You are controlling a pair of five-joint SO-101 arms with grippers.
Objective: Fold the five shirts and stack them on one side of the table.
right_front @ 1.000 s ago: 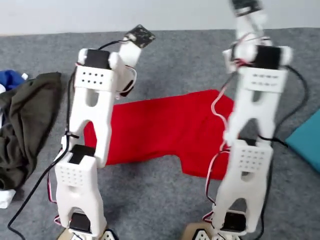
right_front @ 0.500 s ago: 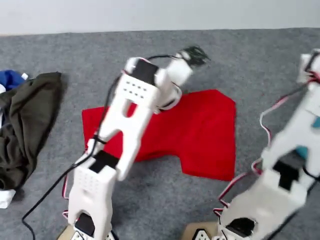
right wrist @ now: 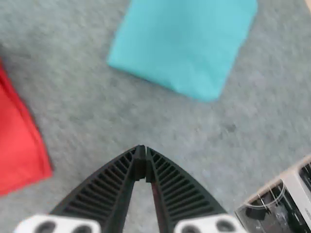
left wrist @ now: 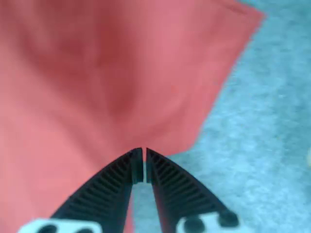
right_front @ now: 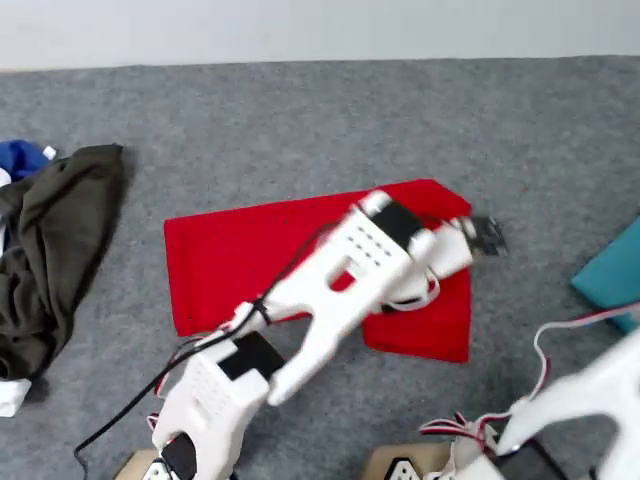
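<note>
Red shirt (right_front: pixel 250 260): lies flat on the grey bench (right_front: pixel 300 120), centre of the high view.
My left gripper (left wrist: pixel 139 165): clenched, empty, over the red shirt's right edge.
My right gripper (right wrist: pixel 140 162): clenched, empty, above bare bench between the red shirt and the teal shirt (right wrist: pixel 187 41), which lies at the right edge.
Olive shirt (right_front: pixel 50 250) and blue cloth (right_front: pixel 20 158): heaped at the left edge.

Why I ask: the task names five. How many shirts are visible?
4: flat red shirt mid-table; crumpled olive shirt left; blue shirt beside it; folded teal shirt right. White scrap may be a fifth.
</note>
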